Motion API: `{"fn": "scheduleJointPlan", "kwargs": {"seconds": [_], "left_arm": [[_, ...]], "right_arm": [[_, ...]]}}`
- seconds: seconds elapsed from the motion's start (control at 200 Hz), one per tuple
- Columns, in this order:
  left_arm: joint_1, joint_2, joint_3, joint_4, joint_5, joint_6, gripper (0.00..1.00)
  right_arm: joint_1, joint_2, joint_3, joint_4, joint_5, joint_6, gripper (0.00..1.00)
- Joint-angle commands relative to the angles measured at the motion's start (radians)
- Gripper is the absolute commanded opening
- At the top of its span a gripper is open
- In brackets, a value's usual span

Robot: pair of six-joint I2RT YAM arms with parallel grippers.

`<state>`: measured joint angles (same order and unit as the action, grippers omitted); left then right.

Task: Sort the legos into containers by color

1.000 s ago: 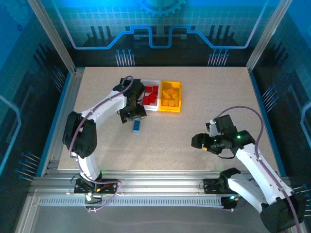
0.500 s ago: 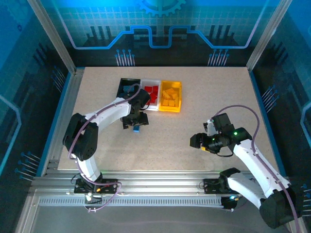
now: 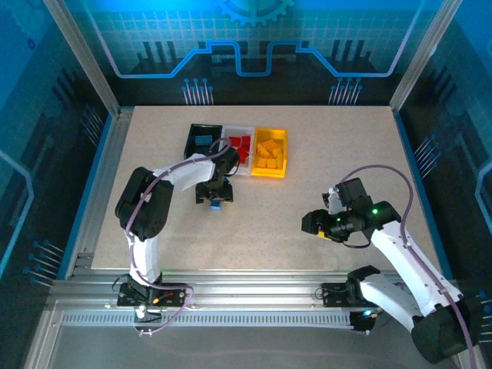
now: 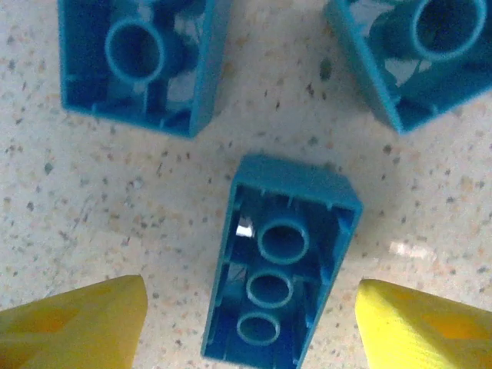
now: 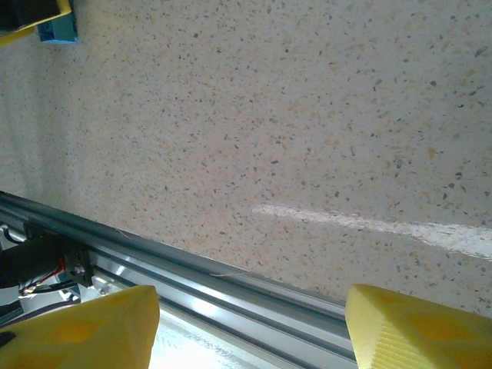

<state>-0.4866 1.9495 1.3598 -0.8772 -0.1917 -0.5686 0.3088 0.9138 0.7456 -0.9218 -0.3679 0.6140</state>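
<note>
**Operator:** What's on the speckled table (image 3: 346, 154) in this blue-lit cage?

**Spotter:** Your left gripper (image 4: 250, 323) has its yellow fingers (image 4: 77, 323) apart, one on each side of a blue brick (image 4: 280, 296). The brick lies hollow side up, and neither finger touches it. Two more blue bricks sit at the upper left (image 4: 138, 61) and upper right (image 4: 415, 54) of the wrist view.

**Operator:** What changed?

**Spotter:** A second ago your left arm hung closer to the bins and that brick lay uncovered. Now the arm has come down over it, elbow out to the left and wrist pointing down. I'd judge you're ready to close and lift. The brick probably goes in the black bin (image 3: 194, 132), left of the white bin (image 3: 238, 130) with red bricks (image 3: 241, 146) and the yellow bin (image 3: 270, 131) with yellow ones.

**Operator:** And my right?

**Spotter:** Your right gripper (image 5: 250, 323) is spread too, holding nothing. It hangs over bare table at the lower right and has hardly moved.
</note>
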Motion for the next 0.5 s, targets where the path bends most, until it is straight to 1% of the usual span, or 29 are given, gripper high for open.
{"fn": "scheduleJointPlan", "kwargs": {"seconds": [0.0,0.075,0.12,0.215,0.32,0.39,0.455,0.495], "left_arm": [[0.007,0.031,0.031,0.017,-0.015,0.054,0.72],[0.013,0.038,0.019,0.031,-0.009,0.056,0.71],[0.016,0.040,0.010,0.041,-0.005,0.056,0.69],[0.020,0.045,-0.005,0.058,0.010,0.051,0.62],[0.021,0.040,-0.022,0.072,0.027,0.040,0.50],[0.021,0.033,-0.034,0.079,0.036,0.029,0.47],[0.020,0.027,-0.045,0.080,0.042,0.021,0.41],[0.017,0.020,-0.053,0.077,0.044,0.013,0.40]], "right_arm": [[0.019,0.015,0.044,-0.034,0.001,0.022,0.65],[0.028,0.017,0.044,-0.024,0.004,0.041,0.64],[0.034,0.014,0.043,-0.019,0.006,0.051,0.64],[0.039,0.007,0.047,-0.027,0.023,0.056,0.63],[0.041,0.002,0.048,-0.032,0.028,0.054,0.62],[0.041,0.000,0.045,-0.034,0.030,0.055,0.61],[0.040,-0.003,0.043,-0.036,0.030,0.052,0.61],[0.041,-0.008,0.043,-0.035,0.032,0.050,0.61]]}}
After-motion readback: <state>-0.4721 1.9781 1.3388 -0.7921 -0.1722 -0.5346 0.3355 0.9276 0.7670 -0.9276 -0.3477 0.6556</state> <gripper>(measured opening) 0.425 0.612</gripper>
